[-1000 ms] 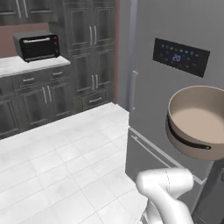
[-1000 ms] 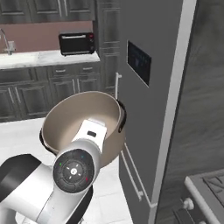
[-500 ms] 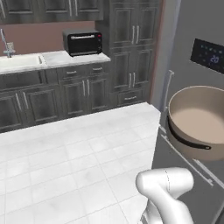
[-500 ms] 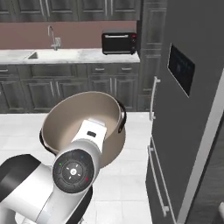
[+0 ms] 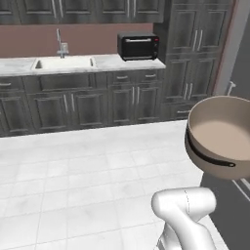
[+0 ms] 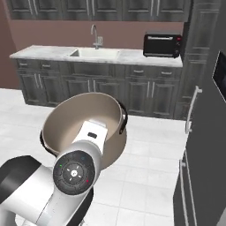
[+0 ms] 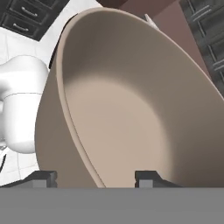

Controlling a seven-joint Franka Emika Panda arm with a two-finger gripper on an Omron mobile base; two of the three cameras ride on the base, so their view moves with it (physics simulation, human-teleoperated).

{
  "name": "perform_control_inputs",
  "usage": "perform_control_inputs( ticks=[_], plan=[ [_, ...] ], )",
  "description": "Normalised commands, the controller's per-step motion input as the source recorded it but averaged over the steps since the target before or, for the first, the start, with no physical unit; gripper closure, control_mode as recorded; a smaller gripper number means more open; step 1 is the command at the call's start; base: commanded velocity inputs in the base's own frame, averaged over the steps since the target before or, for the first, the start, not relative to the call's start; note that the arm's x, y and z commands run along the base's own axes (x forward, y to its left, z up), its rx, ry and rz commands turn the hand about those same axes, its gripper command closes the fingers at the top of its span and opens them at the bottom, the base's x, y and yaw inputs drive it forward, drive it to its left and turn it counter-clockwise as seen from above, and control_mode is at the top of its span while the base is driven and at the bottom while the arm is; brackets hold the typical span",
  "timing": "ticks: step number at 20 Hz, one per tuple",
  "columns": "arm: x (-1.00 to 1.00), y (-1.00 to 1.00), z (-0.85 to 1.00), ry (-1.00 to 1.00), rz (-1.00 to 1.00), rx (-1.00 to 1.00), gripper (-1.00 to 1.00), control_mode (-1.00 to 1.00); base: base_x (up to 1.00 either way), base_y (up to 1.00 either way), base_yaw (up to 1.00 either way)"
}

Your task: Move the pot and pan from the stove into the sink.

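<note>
The tan pot (image 5: 220, 133) hangs tilted in the air at the right of the left base view, its pale inside facing the camera. In the right base view the pot (image 6: 73, 120) sits just beyond the arm's white hand. My gripper (image 7: 97, 178) is shut on the pot (image 7: 122, 109): one dark fingertip (image 7: 43, 177) is outside the wall, the other inside the rim. The white sink (image 5: 63, 62) with its silver faucet lies in the far marble counter, across the tiled floor; the sink (image 6: 95, 53) is also far off in the right base view. The pan and the stove are out of view.
A black toaster oven (image 5: 138, 46) stands on the counter right of the sink. Dark cabinets line the far wall. A tall grey fridge (image 6: 207, 132) rises close on the right. White tiled floor (image 5: 73, 171) stretches between me and the counter.
The whole picture has swung: the base has turned, so the fridge has slid off to the right and the sink counter now faces me. The pot stays in the gripper as before.
</note>
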Motion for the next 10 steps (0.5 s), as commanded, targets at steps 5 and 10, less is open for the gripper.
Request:
perform_control_inputs(
  ticks=[5, 10],
  plan=[
    [0.00, 0.00, 0.00, 0.00, 0.00, 0.00, 1.00, 1.00, -0.15, 0.31, 0.37],
    [0.00, 0.00, 0.00, 0.00, 0.00, 0.00, 1.00, 1.00, -0.14, 0.02, 0.10]
  ],
)
